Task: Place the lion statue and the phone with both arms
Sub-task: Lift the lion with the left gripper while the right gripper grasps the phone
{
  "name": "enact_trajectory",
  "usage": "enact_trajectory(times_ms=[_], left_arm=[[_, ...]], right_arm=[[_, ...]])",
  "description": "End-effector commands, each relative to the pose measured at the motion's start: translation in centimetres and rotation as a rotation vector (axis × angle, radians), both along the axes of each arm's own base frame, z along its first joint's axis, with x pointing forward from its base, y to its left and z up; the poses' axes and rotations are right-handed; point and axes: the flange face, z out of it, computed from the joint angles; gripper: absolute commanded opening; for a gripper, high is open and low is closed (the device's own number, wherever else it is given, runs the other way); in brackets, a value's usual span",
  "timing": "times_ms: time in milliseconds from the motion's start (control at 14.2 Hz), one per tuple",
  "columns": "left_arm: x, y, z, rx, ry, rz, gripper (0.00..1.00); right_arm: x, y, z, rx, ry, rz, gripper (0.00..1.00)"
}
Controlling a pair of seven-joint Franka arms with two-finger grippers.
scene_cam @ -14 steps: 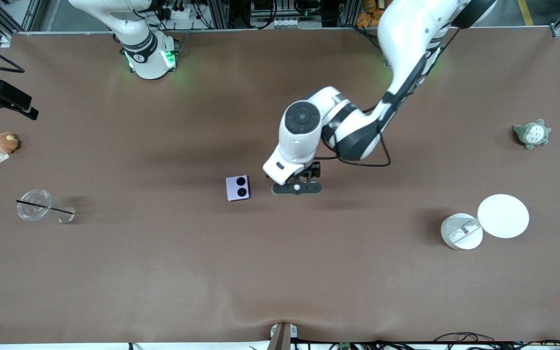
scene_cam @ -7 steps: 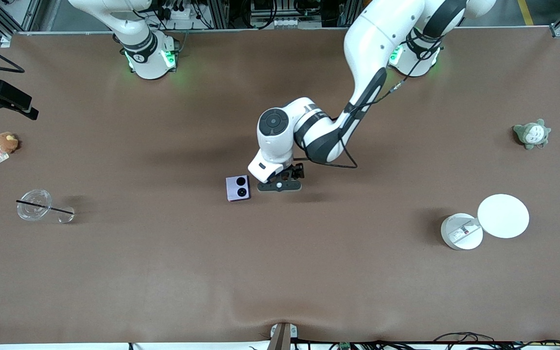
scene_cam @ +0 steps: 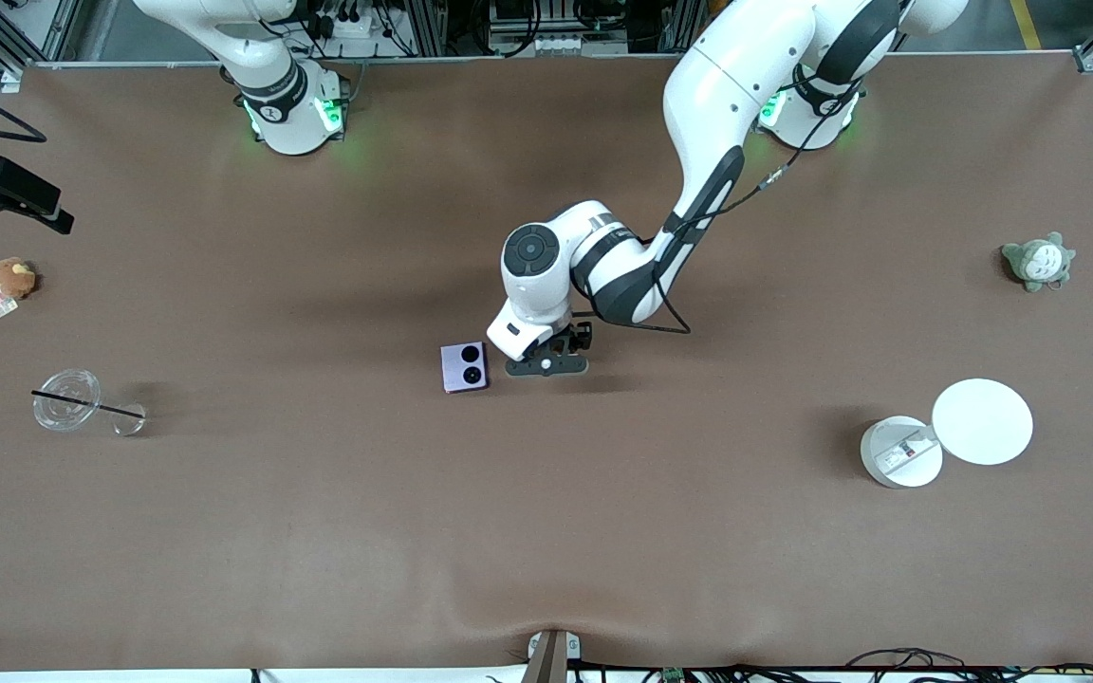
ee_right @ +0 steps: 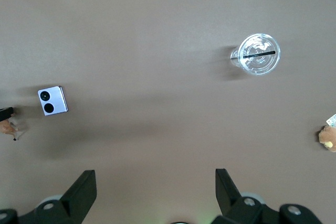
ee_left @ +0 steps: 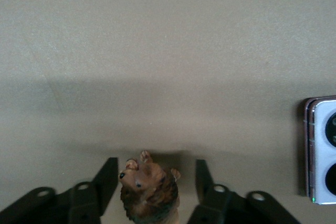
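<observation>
The lion statue (ee_left: pixel 149 192), small and orange-brown with a darker mane, sits between the fingers of my left gripper (ee_left: pixel 155 164). The jaws stand apart, with a gap on one side of the lion. In the front view my left gripper (scene_cam: pixel 546 365) is low at the table's middle and hides the lion. The lavender phone (scene_cam: pixel 464 366) lies flat just beside it, toward the right arm's end, camera circles up; it also shows in the left wrist view (ee_left: pixel 323 150). My right gripper (ee_right: pixel 155 174) is open and empty, high over the table; the phone (ee_right: pixel 52 100) shows below it.
A clear cup with a black straw (scene_cam: pixel 65 400) and a brown plush toy (scene_cam: pixel 12 277) lie at the right arm's end. A grey-white plush (scene_cam: pixel 1038 262) and a white round container (scene_cam: pixel 901 452) with its lid (scene_cam: pixel 982 421) lie at the left arm's end.
My left arm has swung toward the right arm's end, bringing its gripper close beside the phone. The phone and the right arm have not moved.
</observation>
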Motion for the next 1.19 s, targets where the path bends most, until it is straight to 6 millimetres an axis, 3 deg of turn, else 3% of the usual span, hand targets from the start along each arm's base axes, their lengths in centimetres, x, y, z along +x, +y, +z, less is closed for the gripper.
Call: enact_trajectory(times_ms=[0,70,141,281,492,703,843,914,1124], left_arm=[[0.2,-0.4,0.0,0.004,-0.013,0.022,0.55],[0.2,-0.4,0.0,0.004,-0.012,0.034,0.47],[0.2,-0.4,0.2,0.003,-0.014,0.039,0.33],[0.3,-0.1,0.7,0.016,-0.007,0.037,0.02],[1.8,1.2,2.3,0.036,-0.02,0.024,0.0],[5.1,5.0,5.6,0.062,-0.006,-0.062,0.0],[7.3,8.0,7.8,0.079,0.004,-0.106,0.0],[8.3,9.5,8.4,0.086,0.013,-0.13,0.0],[11.9,14.7,10.1,0.079,0.02,-0.233,0.0]], right_arm=[[0.2,1.2,-0.1,0.016,0.008,0.014,1.0],[1.4,2.1,-1.9,0.011,0.045,0.029,1.0],[1.2,3.9,-2.8,0.01,0.09,0.056,1.0],[0.8,6.3,-2.7,0.006,0.108,0.101,1.0],[1.2,7.3,-3.5,0.002,0.118,0.128,1.0],[1.5,11.7,-5.0,-0.006,0.142,0.186,1.0],[2.4,14.4,-7.1,0.003,0.143,0.226,1.0],[2.8,16.8,-8.5,0.003,0.153,0.259,1.0],[4.1,22.5,-14.4,0.089,0.183,0.3,1.0]])
